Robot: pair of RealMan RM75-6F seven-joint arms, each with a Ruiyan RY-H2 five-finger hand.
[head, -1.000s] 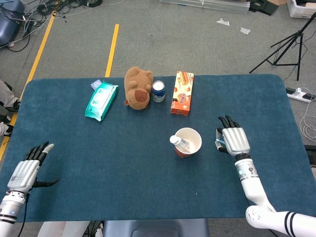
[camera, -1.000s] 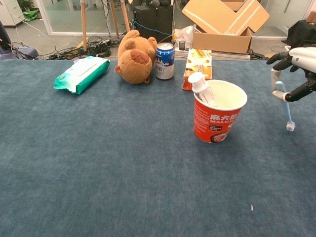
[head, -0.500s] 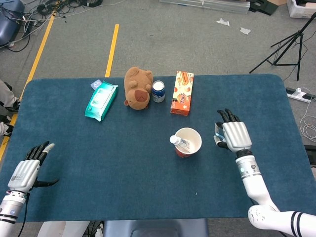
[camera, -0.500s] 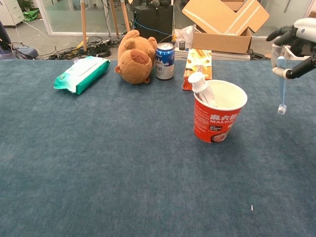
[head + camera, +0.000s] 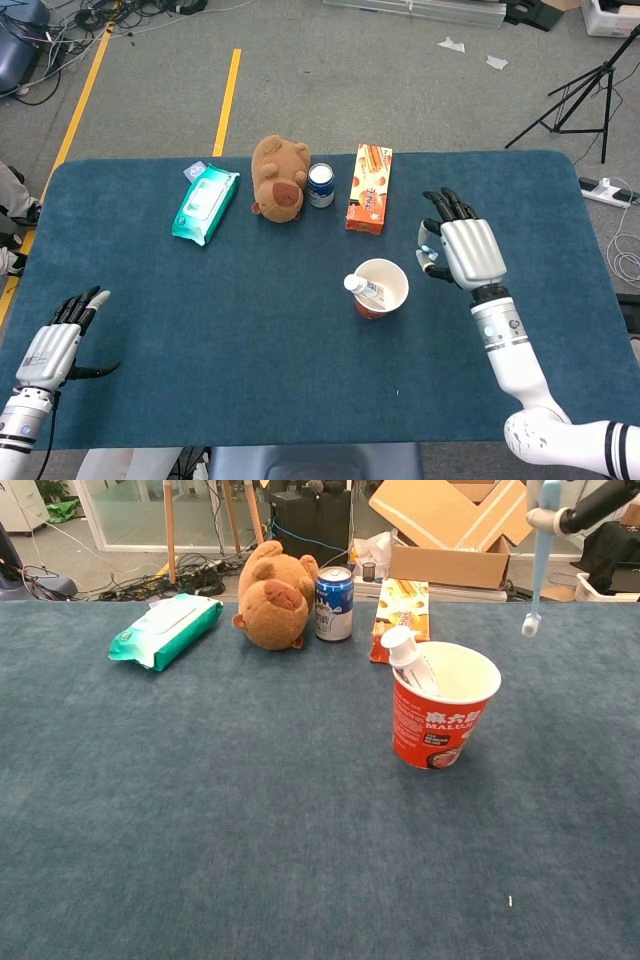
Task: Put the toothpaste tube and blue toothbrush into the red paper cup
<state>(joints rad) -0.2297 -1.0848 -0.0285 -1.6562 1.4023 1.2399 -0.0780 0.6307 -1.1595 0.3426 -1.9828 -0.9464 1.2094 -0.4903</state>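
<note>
- Head view: the right hand (image 5: 462, 252) pinches the blue toothbrush (image 5: 425, 249), just right of the red paper cup (image 5: 381, 287) and raised off the bench (image 5: 150, 300). The toothpaste tube (image 5: 364, 289) already leans inside the cup. The left hand (image 5: 58, 345), well left of the cup, is spread and empty.
- Chest view: the toothbrush (image 5: 538, 560) hangs head-down, above and right of the cup (image 5: 441, 716). Risk: a release short of the rim drops it onto the bench; brushing the rim could tip the light cup.

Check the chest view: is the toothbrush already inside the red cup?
No, the toothbrush hangs in the air, held by the right robot hand, up and to the right of the cup.
</note>
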